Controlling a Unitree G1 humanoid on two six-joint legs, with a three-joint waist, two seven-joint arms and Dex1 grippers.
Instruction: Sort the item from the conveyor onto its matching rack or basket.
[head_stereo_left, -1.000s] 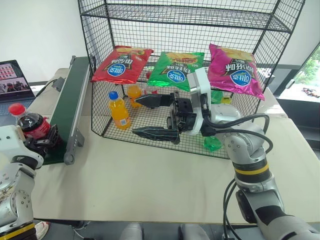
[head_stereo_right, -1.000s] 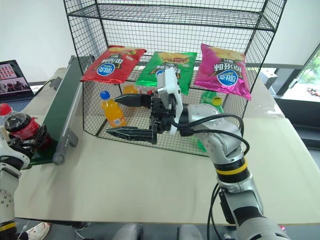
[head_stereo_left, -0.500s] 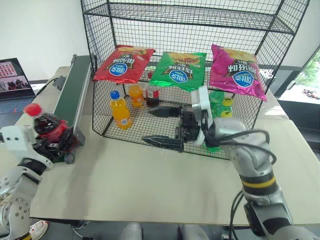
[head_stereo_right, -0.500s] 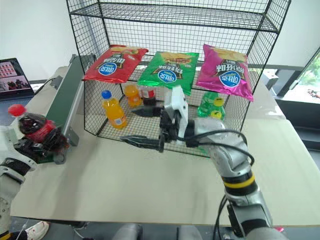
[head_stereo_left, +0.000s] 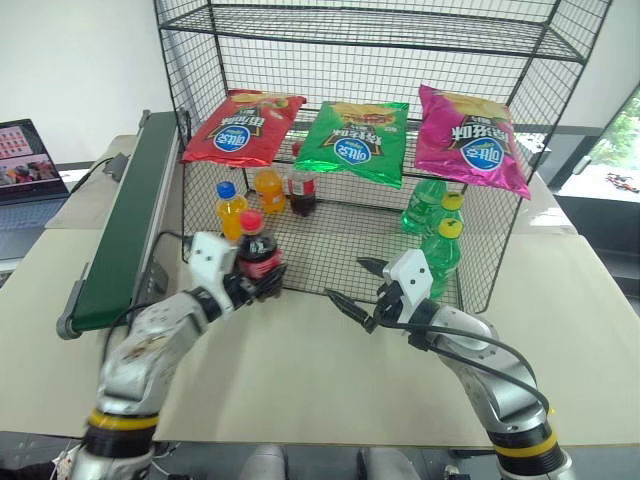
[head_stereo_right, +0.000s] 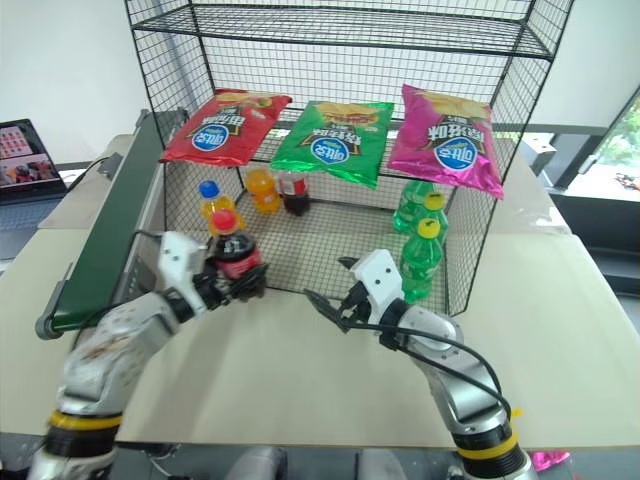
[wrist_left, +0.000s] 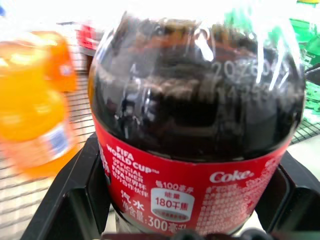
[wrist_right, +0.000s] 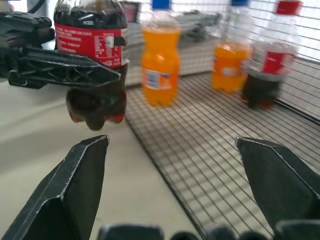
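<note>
A second ago the left gripper (head_stereo_left: 262, 283) held the cola (head_stereo_left: 257, 257) out at the near end of the conveyor (head_stereo_left: 128, 233); now it has swung across to the front left edge of the rack (head_stereo_left: 370, 60), and the right gripper (head_stereo_left: 357, 287) has dropped from in front of the mesh to about the left one's height. The cola stands upright, clamped at its label between the left fingers (wrist_left: 70, 200), just in front of an orange bottle (head_stereo_left: 229, 210). The right fingers (wrist_right: 75, 185) are spread wide, empty, near the cola. On the rack's floor stand orange bottles, another cola (head_stereo_left: 303, 190) and green bottles (head_stereo_left: 440, 245); three chip bags (head_stereo_left: 355, 140) lie on the shelf above.
</note>
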